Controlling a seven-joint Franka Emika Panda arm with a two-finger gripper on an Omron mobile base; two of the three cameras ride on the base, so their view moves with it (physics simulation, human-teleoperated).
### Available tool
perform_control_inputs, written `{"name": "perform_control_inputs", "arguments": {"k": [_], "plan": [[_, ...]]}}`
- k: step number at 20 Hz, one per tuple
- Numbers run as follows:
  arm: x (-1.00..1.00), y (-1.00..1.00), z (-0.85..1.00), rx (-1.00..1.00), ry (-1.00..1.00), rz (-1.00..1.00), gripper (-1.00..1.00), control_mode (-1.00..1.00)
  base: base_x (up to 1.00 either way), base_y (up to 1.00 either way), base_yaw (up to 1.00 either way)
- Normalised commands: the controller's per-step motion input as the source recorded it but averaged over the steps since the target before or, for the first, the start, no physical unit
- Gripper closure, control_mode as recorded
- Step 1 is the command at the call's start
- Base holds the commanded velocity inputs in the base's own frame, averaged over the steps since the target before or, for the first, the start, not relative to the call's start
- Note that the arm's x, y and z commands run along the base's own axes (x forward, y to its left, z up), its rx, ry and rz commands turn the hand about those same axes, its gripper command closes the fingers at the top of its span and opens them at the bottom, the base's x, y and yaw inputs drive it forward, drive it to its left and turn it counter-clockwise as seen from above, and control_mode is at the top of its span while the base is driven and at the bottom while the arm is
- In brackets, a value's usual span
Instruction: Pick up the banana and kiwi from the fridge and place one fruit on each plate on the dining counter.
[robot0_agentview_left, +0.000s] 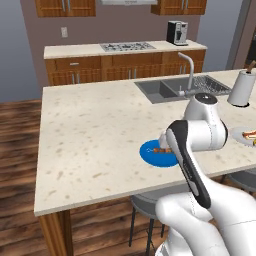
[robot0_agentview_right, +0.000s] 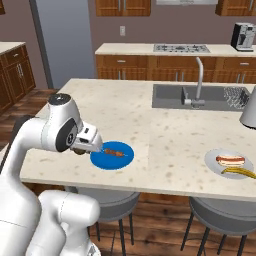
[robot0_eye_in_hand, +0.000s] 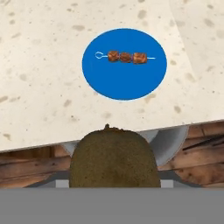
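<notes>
The small brown fuzzy oval kiwi (robot0_eye_in_hand: 113, 157) sits clamped in the tool (robot0_agentview_right: 80, 150), filling the bottom middle of the hand view. From the right base view, the tool hangs at the near edge of the large beige speckled stone worktop (robot0_agentview_right: 165, 135), just beside the round bright blue plate (robot0_agentview_right: 112, 155), on the side away from the steel sink (robot0_agentview_right: 200, 97). The kiwi itself can barely be made out in that view, as a dark spot under the white hand.

The blue plate (robot0_eye_in_hand: 124, 65) lies flat on the worktop (robot0_eye_in_hand: 43, 87) close to its near edge and carries a thin skewer with three brown meat cubes (robot0_eye_in_hand: 126, 57) across its middle. In the hand view the kiwi hangs short of the plate, over the worktop's edge, with a grey round stool seat (robot0_eye_in_hand: 170, 142) below it.

Well apart from the blue plate, toward the sink's side of the worktop, the pale grey round plate (robot0_agentview_right: 212, 162) holds a hot dog in a bun (robot0_agentview_right: 230, 160) and the curved yellow banana (robot0_agentview_right: 240, 172), lying side by side, the banana nearer the worktop's edge.
</notes>
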Motion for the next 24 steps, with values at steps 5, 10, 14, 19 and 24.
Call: {"name": "perform_control_inputs", "arguments": {"k": [5, 10, 14, 19, 24], "plan": [[0.56, -0.31, -0.86, 0.0, -0.03, 0.0, 1.0, -1.0, 0.0, 0.0, 0.0], [0.64, -0.17, -0.63, 0.0, 0.0, 0.0, 1.0, -1.0, 0.0, 0.0, 0.0], [0.72, -0.16, -0.33, 0.0, 0.1, 0.0, 1.0, -1.0, 0.0, 0.0, 0.0], [0.73, -0.09, -0.27, 0.0, 0.18, 0.0, 1.0, -1.0, 0.0, 0.0, 0.0], [0.62, 0.0, -0.18, 0.0, 0.2, 0.0, 1.0, -1.0, 0.0, 0.0, 0.0]]}}
